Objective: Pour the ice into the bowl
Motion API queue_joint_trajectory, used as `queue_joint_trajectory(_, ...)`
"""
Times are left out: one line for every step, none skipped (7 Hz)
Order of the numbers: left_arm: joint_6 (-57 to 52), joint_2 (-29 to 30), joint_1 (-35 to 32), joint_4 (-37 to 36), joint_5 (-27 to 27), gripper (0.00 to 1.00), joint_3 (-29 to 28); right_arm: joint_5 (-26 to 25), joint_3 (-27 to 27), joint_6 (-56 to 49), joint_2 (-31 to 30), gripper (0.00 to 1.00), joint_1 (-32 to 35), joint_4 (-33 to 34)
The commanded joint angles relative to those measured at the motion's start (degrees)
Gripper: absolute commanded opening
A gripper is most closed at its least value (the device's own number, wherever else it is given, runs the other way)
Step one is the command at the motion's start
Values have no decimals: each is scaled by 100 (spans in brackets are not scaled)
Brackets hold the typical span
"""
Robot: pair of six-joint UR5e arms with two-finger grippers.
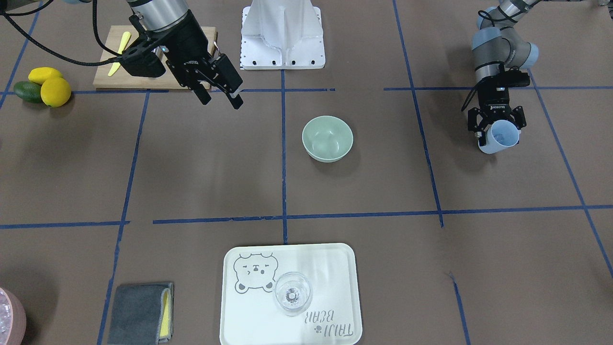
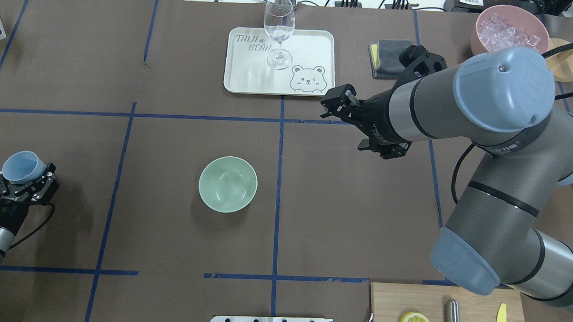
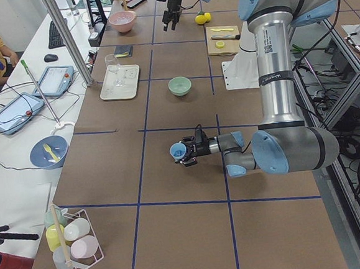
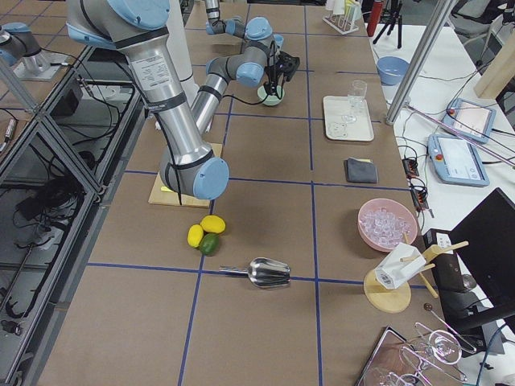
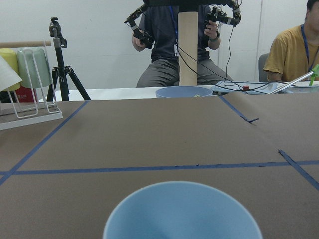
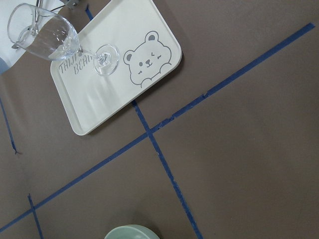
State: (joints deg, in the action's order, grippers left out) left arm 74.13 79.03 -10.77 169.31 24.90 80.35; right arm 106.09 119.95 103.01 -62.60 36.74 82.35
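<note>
The pale mint-green bowl [image 1: 327,139] [image 2: 227,183] stands upright near the table's middle; it is empty. My left gripper [image 1: 498,129] [image 2: 25,173] is open around a light blue cup [image 1: 502,138] [image 2: 20,165] [image 5: 182,214], tilted with its mouth away from the robot, far to the bowl's side. I cannot tell whether the cup holds ice. Ice cubes [image 2: 508,33] [image 4: 386,221] fill a pink container [image 2: 481,41]. My right gripper [image 1: 220,98] [image 2: 338,105] is open and empty, above the table to the right of the bowl.
A white bear tray [image 1: 345,268] [image 2: 251,78] holds a wine glass [image 1: 292,293] [image 2: 277,32]. A grey cloth [image 1: 139,311] lies beside it. A cutting board [image 1: 107,81], lemons and an avocado [image 1: 28,91], and a metal scoop [image 4: 265,272] are on my right side.
</note>
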Motion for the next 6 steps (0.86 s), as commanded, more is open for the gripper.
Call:
queue_joint_trajectory(-12, 59, -48, 5, 24, 77, -73, 0, 2, 0, -7, 100, 0, 0)
queue_joint_trajectory(-30, 51, -57, 23, 41, 25, -64, 0, 3, 0, 2, 100, 0, 0)
queue_joint_trajectory(-65, -10, -65, 84, 94, 0, 6, 0, 3, 0, 11, 100, 0, 0)
queue_joint_trajectory(-788, -72, -109, 450, 399, 0, 302, 0, 11, 0, 20, 100, 0, 0)
queue_joint_trajectory(-1630, -37, -101, 1019, 680, 0, 601, 52, 55, 0, 28, 100, 0, 0)
queue_joint_trajectory(-2335, -55, -109, 1095, 1022, 0, 978, 61, 125, 0, -6, 100, 17, 9)
